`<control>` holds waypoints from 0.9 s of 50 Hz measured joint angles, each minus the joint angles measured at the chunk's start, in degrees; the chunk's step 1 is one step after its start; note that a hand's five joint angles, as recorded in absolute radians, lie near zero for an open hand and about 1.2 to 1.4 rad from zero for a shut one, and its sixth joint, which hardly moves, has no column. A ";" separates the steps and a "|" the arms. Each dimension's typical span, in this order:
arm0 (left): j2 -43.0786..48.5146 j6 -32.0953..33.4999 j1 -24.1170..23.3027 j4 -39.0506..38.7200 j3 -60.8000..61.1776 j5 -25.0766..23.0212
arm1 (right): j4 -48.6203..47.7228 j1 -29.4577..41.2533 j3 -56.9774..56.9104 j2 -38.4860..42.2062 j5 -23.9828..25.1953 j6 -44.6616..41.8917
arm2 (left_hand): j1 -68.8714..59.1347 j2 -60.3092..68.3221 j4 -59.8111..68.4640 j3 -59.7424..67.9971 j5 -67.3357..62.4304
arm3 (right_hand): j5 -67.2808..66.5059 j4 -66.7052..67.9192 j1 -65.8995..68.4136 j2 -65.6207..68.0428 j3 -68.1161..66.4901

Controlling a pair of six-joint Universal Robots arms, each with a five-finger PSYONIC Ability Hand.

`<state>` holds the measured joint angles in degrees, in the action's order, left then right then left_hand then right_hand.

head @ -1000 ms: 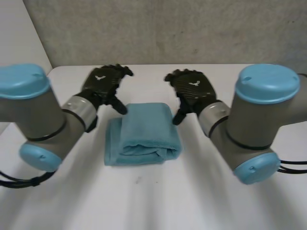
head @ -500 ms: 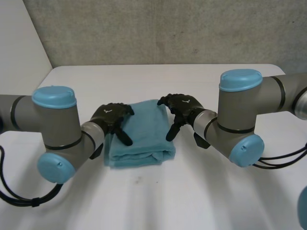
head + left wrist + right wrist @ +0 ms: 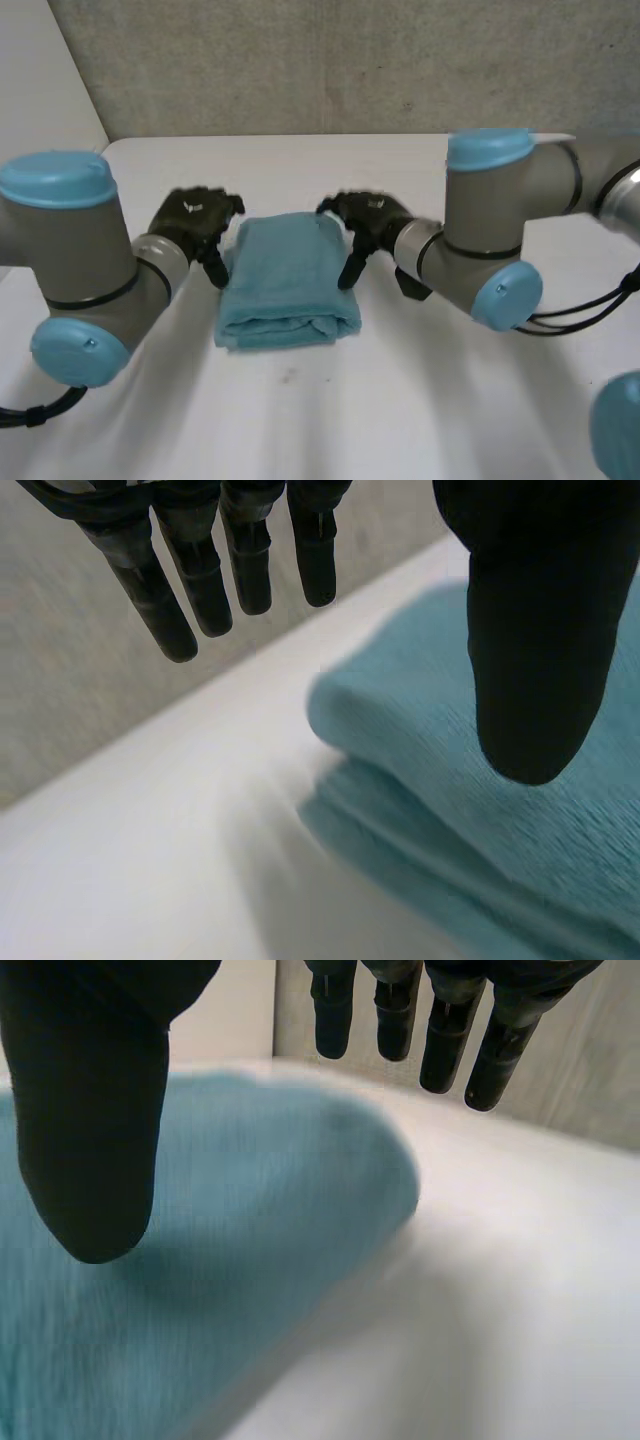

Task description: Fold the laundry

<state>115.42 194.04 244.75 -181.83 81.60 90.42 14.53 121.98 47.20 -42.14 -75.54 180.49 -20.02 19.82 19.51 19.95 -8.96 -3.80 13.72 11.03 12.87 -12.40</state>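
Teal cloth, one folded towel, lies mid-way across the one white table, between my two hands. My left hand is beside its left edge and my right hand is at its far right corner. Both are relaxed, fingers straight, grasping nothing. The left wrist view shows the stacked layers at the towel's corner. The right wrist view shows my thumb hanging over the cloth.

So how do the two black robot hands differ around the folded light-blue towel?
The left hand is at the folded light-blue towel's left edge, the right hand at its right edge. In the head view the left hand's thumb sits just off the cloth, while the right hand's thumb overlaps it. Both are open, fingers straight, gripping nothing.
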 measured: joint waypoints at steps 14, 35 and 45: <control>-16.74 -11.00 2.84 14.16 -10.02 -0.94 | -2.18 -9.08 13.46 -31.19 -17.57 -3.57 | 4.17 -4.44 -4.18 -4.50 4.39 | 0.00 0.00 0.00 0.00 0.00; -21.07 -13.38 4.97 16.97 -6.91 -3.17 | -5.20 -14.06 26.23 -40.79 -14.04 -6.30 | 7.11 -7.44 -7.06 -6.68 6.03 | 0.00 0.00 0.00 0.00 0.00; -21.04 -13.49 5.18 15.37 -6.71 -3.28 | -5.08 -13.64 26.12 -41.02 -13.89 -6.53 | 7.13 -7.70 -7.07 -6.68 6.03 | 0.00 0.00 0.00 0.00 0.00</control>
<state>94.37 180.55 249.93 -166.46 74.89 87.14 9.44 108.34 73.32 -83.16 -89.43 173.96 -12.90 12.12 12.44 13.28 -2.93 -3.80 13.72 11.03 12.87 -12.40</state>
